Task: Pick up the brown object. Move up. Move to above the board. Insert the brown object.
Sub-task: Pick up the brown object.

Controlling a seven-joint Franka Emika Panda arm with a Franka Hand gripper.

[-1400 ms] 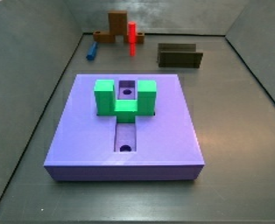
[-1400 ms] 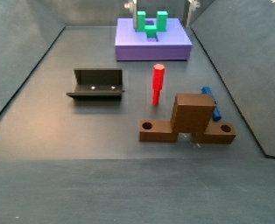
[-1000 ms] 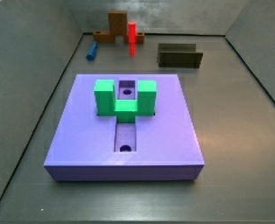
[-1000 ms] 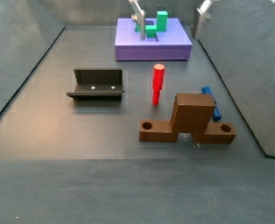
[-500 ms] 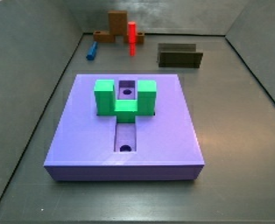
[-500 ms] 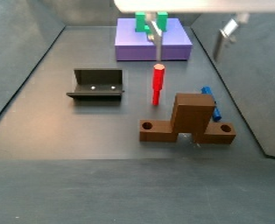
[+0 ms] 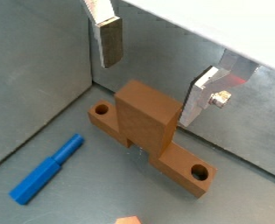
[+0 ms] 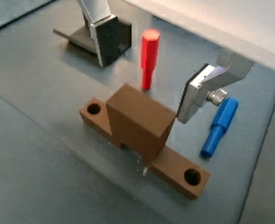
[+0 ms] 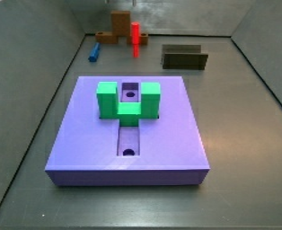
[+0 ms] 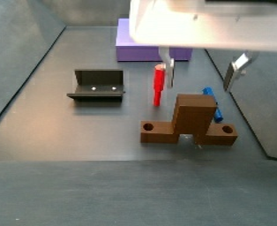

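The brown object (image 10: 190, 120) is an orange-brown flat bar with a hole near each end and an upright block in its middle. It lies on the floor and shows in both wrist views (image 7: 146, 131) (image 8: 140, 131) and far back in a side view (image 9: 113, 25). My gripper (image 10: 200, 69) is open and empty. It hangs just above the upright block, with one finger (image 7: 109, 39) on each side, not touching it. The purple-blue board (image 9: 168, 144) with its green U-shaped block (image 9: 127, 101) lies apart; in a side view the board (image 10: 123, 44) is mostly hidden behind my gripper's body.
A red stick (image 10: 159, 84) stands upright beside the brown object. A blue peg (image 8: 220, 127) lies on the floor on its other side. The dark fixture (image 10: 97, 86) stands further off. Grey walls (image 9: 180, 13) close the area.
My gripper has moved toward the brown object and lower. It now hangs open just above the upright block. The pieces have not moved.
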